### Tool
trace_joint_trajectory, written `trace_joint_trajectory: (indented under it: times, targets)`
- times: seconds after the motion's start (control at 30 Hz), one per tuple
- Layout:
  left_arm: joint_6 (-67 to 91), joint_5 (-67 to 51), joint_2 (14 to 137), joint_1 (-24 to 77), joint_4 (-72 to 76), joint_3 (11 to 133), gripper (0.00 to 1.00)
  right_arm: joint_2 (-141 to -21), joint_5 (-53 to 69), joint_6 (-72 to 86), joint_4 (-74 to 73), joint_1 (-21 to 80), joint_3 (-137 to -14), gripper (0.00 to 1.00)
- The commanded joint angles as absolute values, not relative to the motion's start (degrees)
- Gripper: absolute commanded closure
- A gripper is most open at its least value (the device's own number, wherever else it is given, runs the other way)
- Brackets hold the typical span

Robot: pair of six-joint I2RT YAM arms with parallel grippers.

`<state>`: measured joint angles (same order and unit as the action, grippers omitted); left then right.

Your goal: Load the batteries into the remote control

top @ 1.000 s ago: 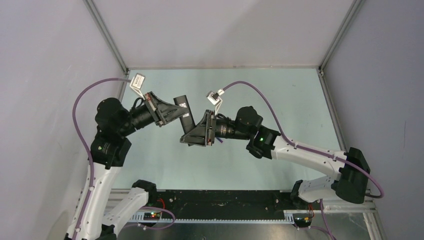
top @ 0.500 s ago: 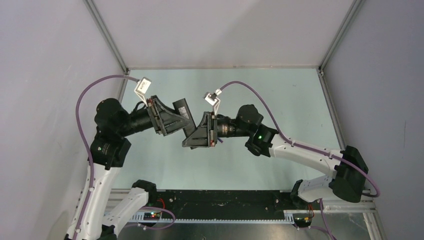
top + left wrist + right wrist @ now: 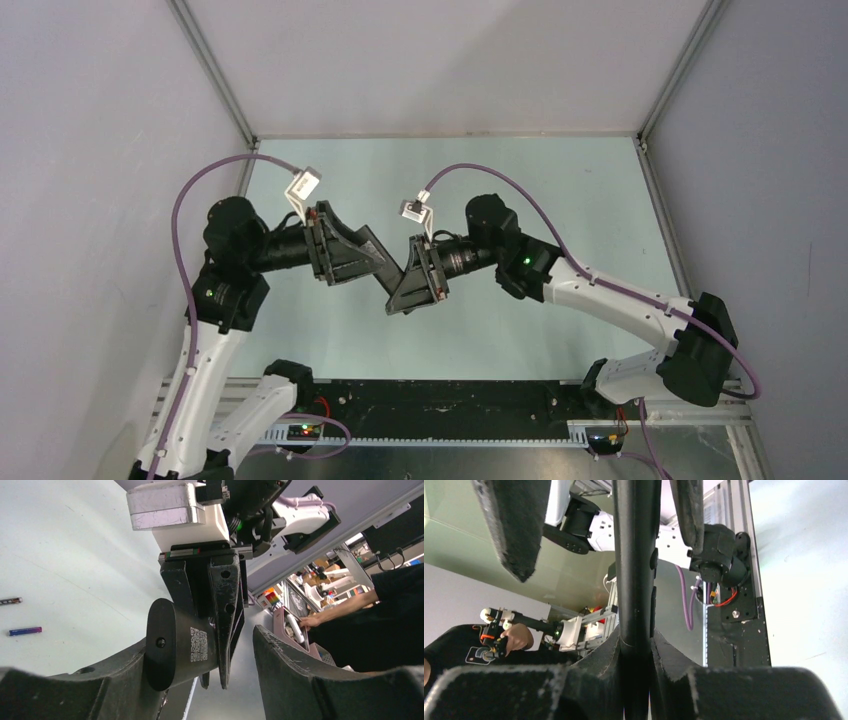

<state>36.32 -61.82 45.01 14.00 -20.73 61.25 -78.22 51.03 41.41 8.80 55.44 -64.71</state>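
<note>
I am looking down on the pale desk (image 3: 580, 190), where both arms are meeting in mid-air. The right end effector (image 3: 636, 647) is clenching the remote control (image 3: 636, 570) edge-on, with the slim black bar running straight out between its pads. The left end effector (image 3: 383, 266) is standing released. Its fingers (image 3: 320, 680) are straddling the remote control, with a clear gap showing on one side.

Well apart from the remote control, down on the desk, the dark battery (image 3: 11, 600) with its pale end and the blue-purple battery (image 3: 25, 630) are lying near each other, neither one loaded.

I am judging this as a re-grip of the remote control between the arms, ahead of any loading. Next, I am thinking the recess needs turning to face up while one arm steadies the bar. The other arm then goes down for a fine pinch on a battery. I cannot tell whether the recess is uncovered.

A QR-code sticker (image 3: 198, 644) is showing on the remote control, but I am making out no letters or brand.
</note>
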Motion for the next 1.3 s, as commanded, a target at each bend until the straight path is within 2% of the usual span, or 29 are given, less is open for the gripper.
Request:
trace_joint_trajectory:
  times: [0.0, 0.27, 0.63, 0.8, 0.87, 0.9, 0.97, 1.03, 1.1, 1.13, 1.2, 1.27]
  targets:
    - [33.3, -65.8, 43.7, 13.6, -19.8, 59.0, 0.34, -77.6, 55.1, 32.8, -2.2, 55.2, -70.1, 1.00]
    - [33.7, -66.8, 43.7, 13.6, -19.7, 56.9, 0.48, -78.7, 56.4, 24.5, -16.1, 54.5, -74.4, 1.00]
    - [33.7, -69.8, 42.6, 14.1, -19.7, 54.3, 0.55, -81.3, 58.6, 19.7, -25.0, 54.3, -78.8, 1.00]
    - [33.1, -70.7, 42.2, 15.0, -19.7, 53.8, 0.73, -82.0, 58.3, 17.6, -28.0, 54.1, -79.9, 0.99]
    - [32.9, -70.6, 42.1, 15.2, -19.6, 53.5, 0.82, -82.1, 57.7, 17.2, -28.8, 53.8, -80.4, 0.99]
    - [32.9, -70.6, 42.0, 15.4, -19.7, 53.3, 0.90, -82.1, 57.6, 17.3, -28.9, 53.6, -80.6, 0.99]
    - [32.8, -70.2, 42.1, 15.4, -19.7, 53.2, 0.99, -82.1, 57.4, 17.6, -28.9, 53.3, -80.7, 0.98]
    - [32.9, -69.7, 42.0, 15.4, -19.7, 53.4, 1.00, -82.0, 57.3, 17.8, -28.8, 53.2, -80.8, 0.93]
    - [33.2, -68.4, 41.9, 15.4, -19.7, 53.8, 1.00, -81.8, 56.4, 17.6, -29.3, 53.0, -80.7, 0.69]
    - [33.6, -67.4, 41.9, 15.4, -19.8, 54.5, 1.00, -81.2, 54.9, 17.3, -29.4, 52.9, -80.4, 0.41]
    - [34.7, -65.3, 41.9, 15.4, -19.8, 55.7, 1.00, -79.7, 52.2, 17.8, -28.0, 52.5, -79.0, 0.16]
    - [36.2, -63.2, 42.1, 15.3, -19.9, 57.1, 1.00, -77.5, 50.3, 20.4, -23.9, 51.0, -76.1, 0.09]
